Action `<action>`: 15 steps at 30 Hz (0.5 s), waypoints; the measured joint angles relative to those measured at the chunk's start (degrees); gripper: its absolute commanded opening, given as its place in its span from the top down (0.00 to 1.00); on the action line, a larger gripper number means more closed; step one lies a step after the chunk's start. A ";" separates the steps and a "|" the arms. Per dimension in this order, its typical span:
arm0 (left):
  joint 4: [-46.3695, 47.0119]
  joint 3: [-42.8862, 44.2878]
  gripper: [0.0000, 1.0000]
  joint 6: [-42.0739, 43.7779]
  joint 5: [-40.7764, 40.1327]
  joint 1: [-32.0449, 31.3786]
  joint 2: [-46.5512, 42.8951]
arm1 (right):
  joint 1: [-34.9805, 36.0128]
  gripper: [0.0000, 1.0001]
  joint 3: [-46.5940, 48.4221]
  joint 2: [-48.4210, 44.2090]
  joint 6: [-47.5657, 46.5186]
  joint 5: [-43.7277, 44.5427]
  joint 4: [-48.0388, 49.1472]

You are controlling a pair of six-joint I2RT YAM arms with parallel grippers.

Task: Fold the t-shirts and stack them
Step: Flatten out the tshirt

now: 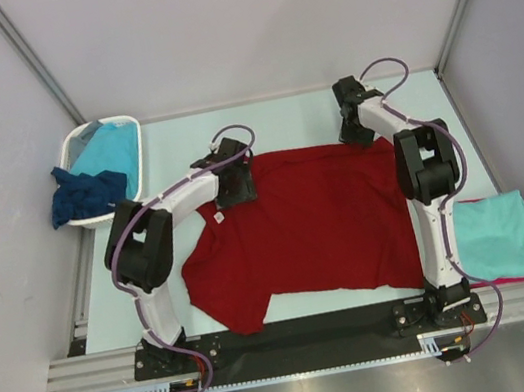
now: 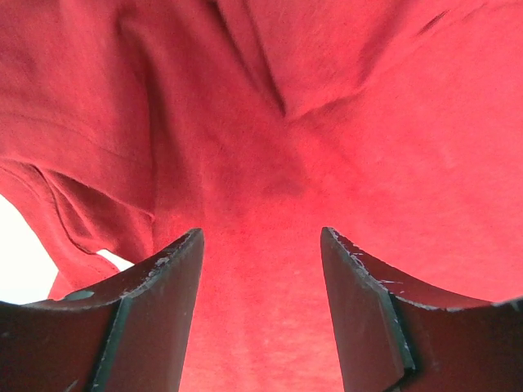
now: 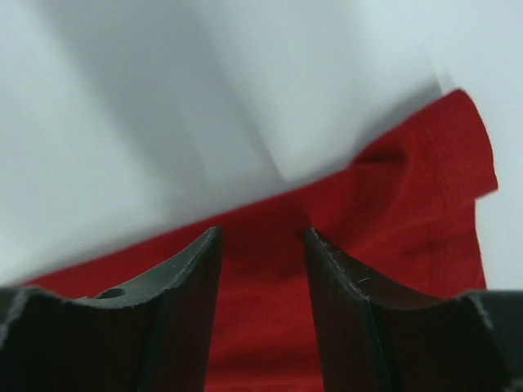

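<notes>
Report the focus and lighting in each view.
Top external: sharp, evenly lit, the dark red cloth t-shirt clear. Left wrist: shirt fills the frame, a blown-out white patch at lower left. Right wrist: soft throughout, a broad grey shadow across the pale background.

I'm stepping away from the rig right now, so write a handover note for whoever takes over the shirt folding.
Left gripper: open, holding nothing, low over the dark red t-shirt at its far left edge.
Right gripper: open, holding nothing, by the shirt's far right corner.
Things: the dark red t-shirt lies spread out, unfolded, mid-table. An unfolded turquoise shirt and a navy shirt are at the white basket, far left.
Done: a folded turquoise shirt lies on a red shirt, near right.
Left: fold and stack the dark red one, then the two at the basket.
</notes>
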 measured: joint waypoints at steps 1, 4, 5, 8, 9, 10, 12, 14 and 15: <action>0.13 -0.57 0.35 -0.15 0.20 0.00 0.00 | -0.02 0.49 -1.70 -0.72 -0.07 0.24 0.02; 0.17 -2.01 0.36 -0.39 0.37 -0.15 0.00 | -0.17 0.49 -6.75 -3.06 -0.13 0.68 0.44; 0.20 -2.25 0.36 -0.42 0.39 -0.26 0.00 | -0.31 0.49 -8.22 -3.80 -0.15 0.72 0.81; 0.26 -2.36 0.36 -0.44 0.48 -0.72 0.00 | -0.52 0.50 -10.75 -5.29 -0.22 0.83 1.42; 0.39 -2.36 0.36 -0.44 0.48 -0.90 0.00 | -0.61 0.50 -10.75 -5.35 -0.28 0.85 1.66; 0.48 -2.36 0.36 -0.44 0.48 -1.11 0.00 | -0.68 0.50 -10.75 -5.44 -0.33 0.85 1.99; 0.48 -2.36 0.36 -0.44 0.48 -1.53 0.00 | -0.79 0.50 -10.67 -5.46 -0.33 0.92 2.16; 0.61 -2.40 0.36 -0.44 0.48 -1.88 0.00 | -0.79 0.50 -10.64 -5.49 -0.31 1.01 2.14; 0.63 -2.45 0.36 -0.44 0.48 -1.95 0.00 | -0.79 0.50 -10.64 -5.57 -0.31 1.07 2.12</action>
